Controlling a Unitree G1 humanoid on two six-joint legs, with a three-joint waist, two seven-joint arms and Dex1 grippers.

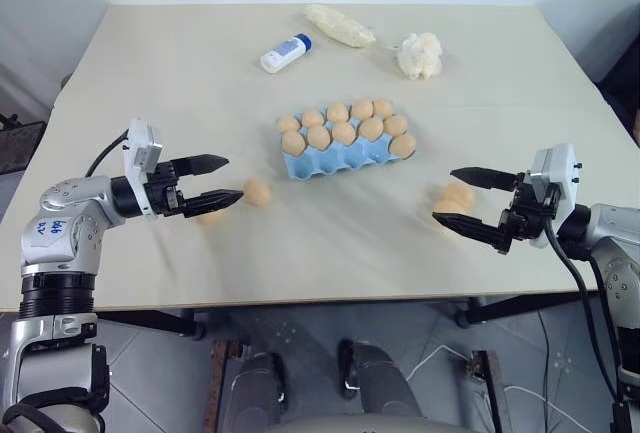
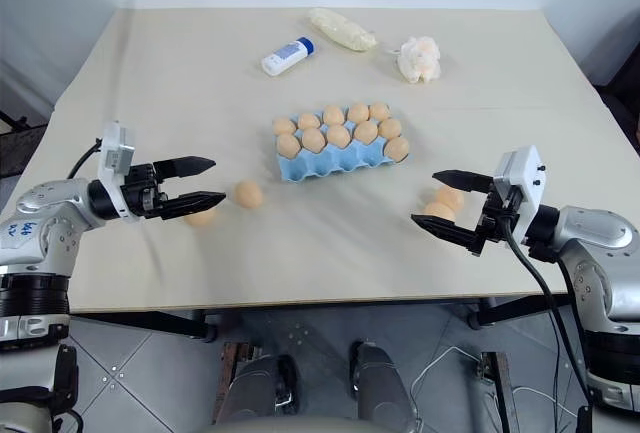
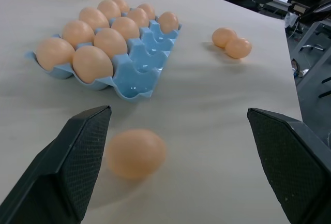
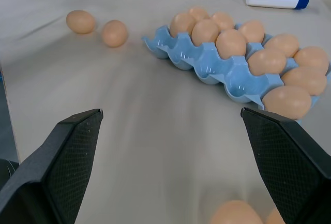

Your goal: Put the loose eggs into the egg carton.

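Behind the left hand point(image 1: 222, 180), 1 loose egg point(image 1: 210, 216) sits half hidden.

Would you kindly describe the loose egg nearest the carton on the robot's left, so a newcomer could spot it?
Start at the light blue egg carton mid-table, then look toward the left gripper. Two loose eggs lie there; the one you want sits in the open just past the fingertips, while the other egg lies partly hidden under the lower finger.
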